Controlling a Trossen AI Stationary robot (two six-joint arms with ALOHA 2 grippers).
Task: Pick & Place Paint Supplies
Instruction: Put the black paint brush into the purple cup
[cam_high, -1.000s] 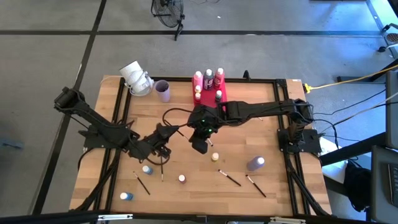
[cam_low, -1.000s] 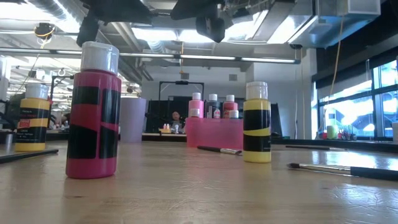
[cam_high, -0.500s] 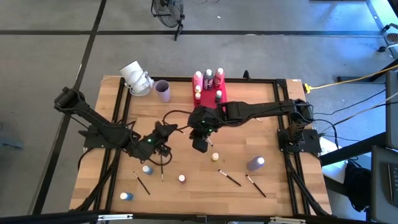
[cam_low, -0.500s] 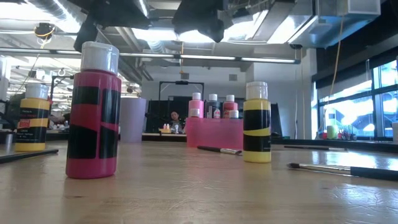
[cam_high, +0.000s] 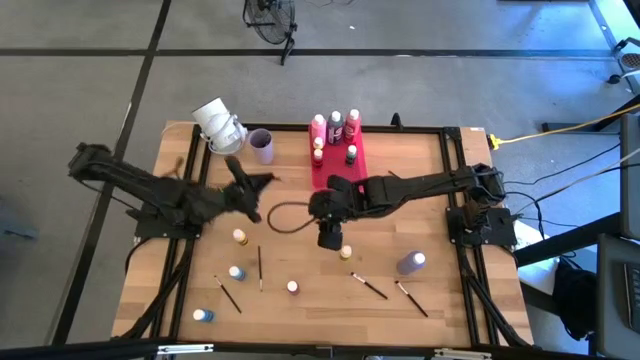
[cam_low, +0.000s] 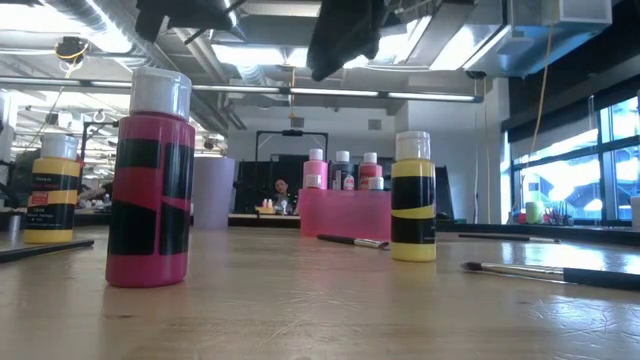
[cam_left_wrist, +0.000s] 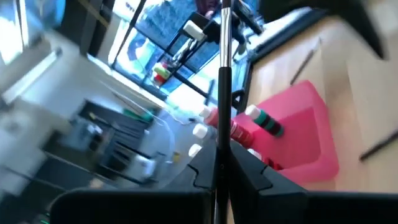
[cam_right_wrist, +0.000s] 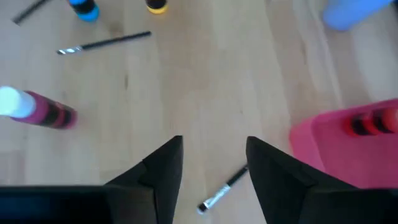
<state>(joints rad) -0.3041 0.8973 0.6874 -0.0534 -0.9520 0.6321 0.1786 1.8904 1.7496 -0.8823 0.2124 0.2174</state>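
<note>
Dark-handled paintbrush (cam_left_wrist: 222, 93) sat clenched in the left gripper (cam_high: 243, 184), raised near the desk's back-left corner, probably bound for the lilac cup (cam_high: 262, 146). Right gripper (cam_high: 329, 236) hovered mid-desk, fingers parted and empty.

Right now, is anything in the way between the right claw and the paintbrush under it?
Nothing visible does. The right gripper is open above bare wood, the paintbrush lying between its fingers. The pink bottle and tray sit off to the sides. The left gripper grips another brush.
</note>
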